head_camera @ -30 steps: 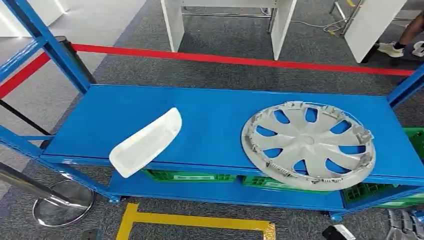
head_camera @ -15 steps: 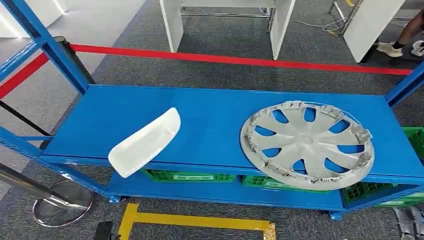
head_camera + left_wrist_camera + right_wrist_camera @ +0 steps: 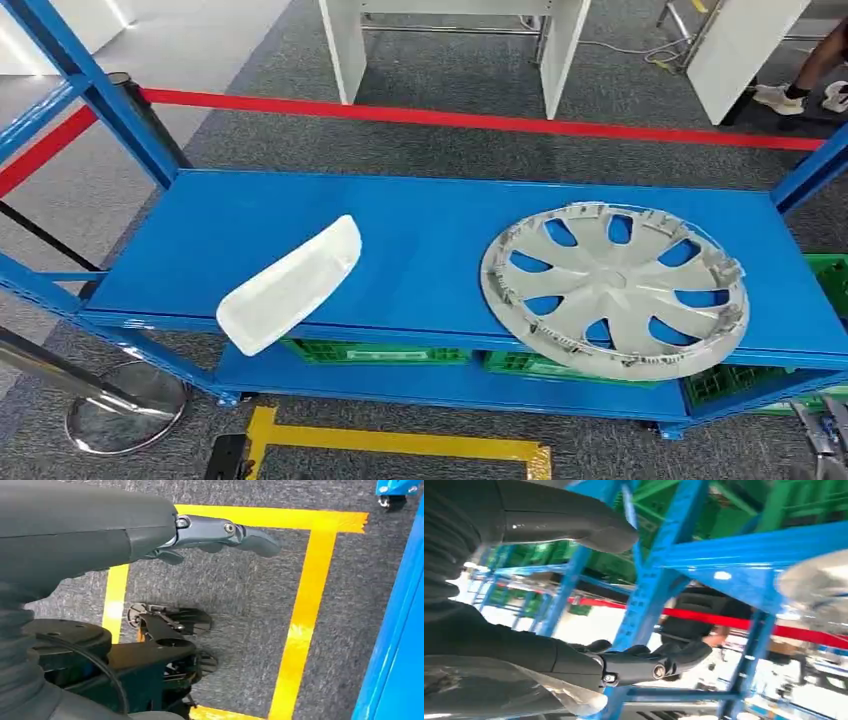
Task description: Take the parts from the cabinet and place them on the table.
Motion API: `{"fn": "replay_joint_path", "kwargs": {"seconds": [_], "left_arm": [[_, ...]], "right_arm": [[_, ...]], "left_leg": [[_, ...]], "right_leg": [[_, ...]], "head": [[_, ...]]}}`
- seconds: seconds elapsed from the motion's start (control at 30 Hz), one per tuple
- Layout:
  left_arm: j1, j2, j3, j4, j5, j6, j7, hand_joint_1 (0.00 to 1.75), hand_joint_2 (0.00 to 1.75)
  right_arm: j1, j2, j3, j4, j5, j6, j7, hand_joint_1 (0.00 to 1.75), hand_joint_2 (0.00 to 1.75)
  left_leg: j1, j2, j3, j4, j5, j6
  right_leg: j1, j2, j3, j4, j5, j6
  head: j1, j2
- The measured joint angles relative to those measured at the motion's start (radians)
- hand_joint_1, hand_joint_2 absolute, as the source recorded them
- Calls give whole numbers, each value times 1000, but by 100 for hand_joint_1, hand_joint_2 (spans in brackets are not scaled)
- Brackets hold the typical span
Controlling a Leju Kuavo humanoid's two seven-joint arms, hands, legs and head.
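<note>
The white elongated part (image 3: 291, 286) is lying on the blue shelf (image 3: 430, 240) toward its left front edge, long axis slanting away to the right. The left hand (image 3: 220, 532) is hanging below it, fingers extended and holding nothing. The hubcap (image 3: 615, 290) is lying rightward, nearer the right hand (image 3: 644, 662), whose fingers are also reaching out with nothing between them.

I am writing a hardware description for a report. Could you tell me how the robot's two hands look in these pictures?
The left hand has a smooth dark grey cover, a ribbed grey bellows at the wrist and grey fingers with round pivot pins. The right hand looks the same: dark grey shell, ribbed cover, thick grey thumb and darker fingers with a pin. I see no markings, but a black cable shows beside the left hand.
</note>
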Motion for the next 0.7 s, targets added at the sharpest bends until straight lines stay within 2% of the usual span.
{"fn": "replay_joint_path", "kwargs": {"seconds": [0.17, 0.27, 0.43, 0.5, 0.53, 0.6, 0.7], "left_arm": [[1, -1, -5, 0, 2, -4, 0, 0, 175], [6, 0, -5, 0, 20, -15, -1, 0, 175], [16, 7, -3, 0, 44, -26, -15, 0, 175], [21, 14, 6, 0, 65, -42, -27, 0, 175], [25, 19, 12, 0, 74, -50, -32, 0, 175], [35, 34, 26, 0, 81, -58, -32, 0, 175], [51, 54, 38, 0, 79, -60, -24, 0, 175]], "right_arm": [[-29, 62, -75, 2, 13, 18, -41, 0, 175], [-69, 80, -106, 9, 27, 34, -77, 0, 175], [-113, 92, -120, 25, 47, 41, -85, 0, 175], [-139, 87, -106, 48, 57, 48, -46, 0, 175], [-155, 75, -88, 63, 59, 52, -2, 0, 175], [-191, 24, -22, 102, 61, 58, 112, 0, 175], [-247, -37, 73, 162, 56, 65, 191, 0, 175]], "left_leg": [[0, 1, 0, 0, 0, 0], [0, 2, 0, 0, 0, 0], [0, 2, 0, 0, 0, 0], [0, 3, 0, -1, 0, 0], [0, 3, 0, -1, 0, 0], [0, 4, 0, -1, 0, 0], [0, 5, 1, 0, 0, 0]], "right_leg": [[0, 1, 0, 0, 0, 0], [0, 2, 0, 0, 0, 0], [0, 3, 1, 0, 0, 0], [0, 3, 1, 0, 0, 0], [0, 3, 1, 1, 0, 0], [0, 5, 1, 1, 0, 0], [0, 4, 0, 1, 1, 1]], "head": [[0, 0], [0, 0], [0, 0], [0, 0], [0, 0], [0, 0], [0, 0]]}}
